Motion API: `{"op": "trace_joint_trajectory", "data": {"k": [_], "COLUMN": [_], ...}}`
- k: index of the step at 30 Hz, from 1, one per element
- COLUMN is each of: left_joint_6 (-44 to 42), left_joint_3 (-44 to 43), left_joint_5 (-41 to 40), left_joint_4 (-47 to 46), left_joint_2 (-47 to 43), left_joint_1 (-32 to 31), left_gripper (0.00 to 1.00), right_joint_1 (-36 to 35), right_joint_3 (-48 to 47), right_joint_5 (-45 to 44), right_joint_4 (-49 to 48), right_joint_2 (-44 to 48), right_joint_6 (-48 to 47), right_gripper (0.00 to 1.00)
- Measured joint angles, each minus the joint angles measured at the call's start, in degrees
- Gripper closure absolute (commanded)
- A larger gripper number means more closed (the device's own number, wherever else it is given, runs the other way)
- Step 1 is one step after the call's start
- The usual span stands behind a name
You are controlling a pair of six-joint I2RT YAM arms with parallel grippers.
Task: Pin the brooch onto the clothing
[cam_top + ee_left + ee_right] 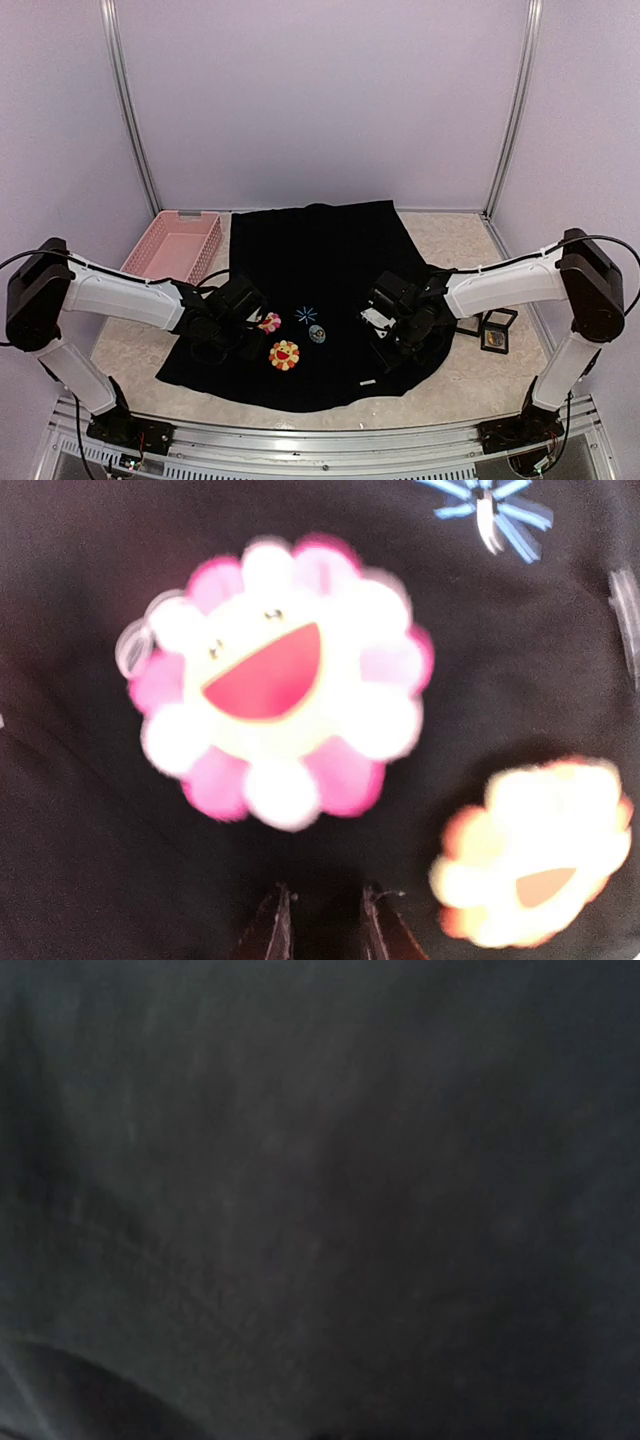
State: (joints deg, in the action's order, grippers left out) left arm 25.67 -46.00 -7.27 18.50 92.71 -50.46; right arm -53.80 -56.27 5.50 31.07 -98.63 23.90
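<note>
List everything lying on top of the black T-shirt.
On the T-shirt: a pink flower, an orange flower, a blue starburst, the brooch and a white hem label. The left gripper and right gripper cover patches of cloth; anything beneath them is hidden.

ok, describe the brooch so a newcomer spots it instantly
On the black T-shirt spread across the table, find the cluster of decorations toward its near edge. The brooch sits just below the blue starburst, right of the orange flower: a small oval blue-grey badge with a little design in its middle, no petals.

Brooch [317, 334] too small, pink flower [275, 680] blurred, starburst [490, 510] cropped
</note>
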Motion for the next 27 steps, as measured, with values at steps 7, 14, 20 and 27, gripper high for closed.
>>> {"op": "trace_joint_trajectory", "data": {"k": [7, 14, 20, 27], "left_joint_6": [8.9, 15.3, 16.0, 10.8], "left_joint_3": [6.1, 9.5, 8.0, 4.9], "left_joint_5": [0.6, -0.9, -4.4, -6.1], "left_joint_4": [-0.2, 5.2, 11.5, 7.1], "left_joint_2": [-5.6, -11.3, -14.4, -14.8], "left_joint_1": [-3.0, -5.3, -5.1, 3.6], "left_gripper": [0.78, 0.74, 0.69, 0.69], "right_joint_1": [-4.7, -6.4, 3.4, 17.1], "right_joint_3": [3.6, 2.5, -0.1, 0.0], "right_joint_5": [1.4, 0.8, -7.0, -14.2], "right_joint_4": [-0.6, 5.1, 9.6, 7.6], "right_joint_2": [2.8, 4.1, 7.9, 11.1], "right_joint_6": [5.4, 7.5, 7.0, 3.2], "right_gripper": [1.0, 0.99, 0.98, 1.0]}}
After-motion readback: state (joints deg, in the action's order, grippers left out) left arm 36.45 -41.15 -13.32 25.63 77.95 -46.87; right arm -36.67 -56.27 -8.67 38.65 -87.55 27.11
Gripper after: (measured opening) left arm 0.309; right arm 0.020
